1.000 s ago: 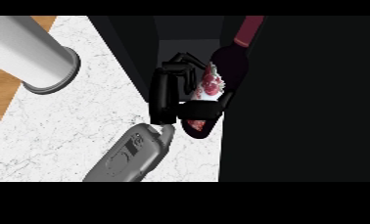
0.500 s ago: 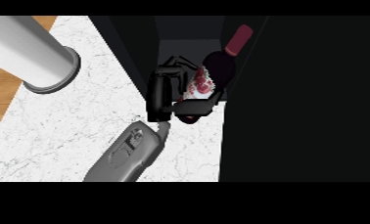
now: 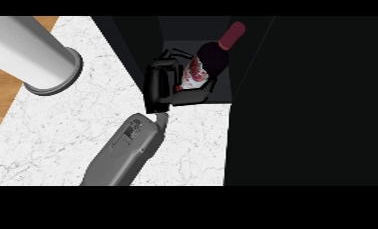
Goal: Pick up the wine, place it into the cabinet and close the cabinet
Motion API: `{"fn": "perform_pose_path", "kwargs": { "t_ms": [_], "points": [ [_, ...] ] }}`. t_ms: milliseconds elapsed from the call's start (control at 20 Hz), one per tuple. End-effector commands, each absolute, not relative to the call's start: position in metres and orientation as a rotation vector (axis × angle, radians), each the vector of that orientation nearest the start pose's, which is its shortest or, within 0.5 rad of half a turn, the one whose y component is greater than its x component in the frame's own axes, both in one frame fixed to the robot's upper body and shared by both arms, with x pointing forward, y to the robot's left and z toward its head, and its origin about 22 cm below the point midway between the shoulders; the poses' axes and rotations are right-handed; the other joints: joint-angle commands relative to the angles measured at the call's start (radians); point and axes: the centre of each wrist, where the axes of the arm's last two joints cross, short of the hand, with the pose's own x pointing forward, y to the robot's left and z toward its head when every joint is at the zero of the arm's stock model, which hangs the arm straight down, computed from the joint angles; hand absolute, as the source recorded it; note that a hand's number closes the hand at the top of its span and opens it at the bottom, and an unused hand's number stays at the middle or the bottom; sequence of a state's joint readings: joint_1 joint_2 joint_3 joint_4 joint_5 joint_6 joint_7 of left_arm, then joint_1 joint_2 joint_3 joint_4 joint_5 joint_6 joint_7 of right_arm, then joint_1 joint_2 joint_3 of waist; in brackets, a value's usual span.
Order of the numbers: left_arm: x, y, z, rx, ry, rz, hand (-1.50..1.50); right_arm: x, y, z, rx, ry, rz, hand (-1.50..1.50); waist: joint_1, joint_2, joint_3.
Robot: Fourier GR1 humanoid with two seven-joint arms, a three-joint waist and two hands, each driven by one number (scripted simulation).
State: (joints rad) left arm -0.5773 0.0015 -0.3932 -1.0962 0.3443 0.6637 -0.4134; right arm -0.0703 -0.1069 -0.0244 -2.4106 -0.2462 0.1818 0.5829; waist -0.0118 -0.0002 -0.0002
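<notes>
— Where is the wine bottle (image 3: 210, 62)?

— Inside the dark cabinet (image 3: 295, 98), in the open compartment at the back of the white marble counter (image 3: 66, 133). It leans with its dark red capped neck toward the upper right and its body lower left, the red-and-white label facing up.

— And the hand?

— One black hand (image 3: 164, 82) shows at the end of a grey forearm (image 3: 122, 153) that rises from the lower edge. Its fingers and thumb are curled round the lower body of the bottle — the thumb lies under the label, the fingers arch over the top.

— Which hand is it?

— I cannot tell from this view; only one arm shows.

— Anything else on the counter?

— A grey cylinder (image 3: 37, 55) lies at the upper left, well apart from the hand.
</notes>
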Motion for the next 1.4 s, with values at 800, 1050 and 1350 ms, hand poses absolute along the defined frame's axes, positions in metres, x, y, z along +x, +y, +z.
{"fn": "perform_pose_path", "kwargs": {
  "t_ms": [800, 1050, 1350],
  "points": [
    [0.398, 0.084, 0.044, 0.066, -1.814, 0.138, 1.50, 0.128, -0.232, 0.210, 0.292, -1.922, 0.300, -1.50, -0.020, 0.002, 0.000],
    [0.406, 0.088, 0.042, 0.136, -1.905, 0.103, 1.50, 0.145, -0.243, 0.198, 0.285, -1.924, 0.291, -1.50, -0.011, 0.003, 0.001],
    [0.422, 0.102, 0.040, 0.199, -1.930, 0.102, 1.50, 0.147, -0.240, 0.211, 0.264, -1.928, 0.311, -1.50, -0.021, 0.008, 0.000]
  ]
}}
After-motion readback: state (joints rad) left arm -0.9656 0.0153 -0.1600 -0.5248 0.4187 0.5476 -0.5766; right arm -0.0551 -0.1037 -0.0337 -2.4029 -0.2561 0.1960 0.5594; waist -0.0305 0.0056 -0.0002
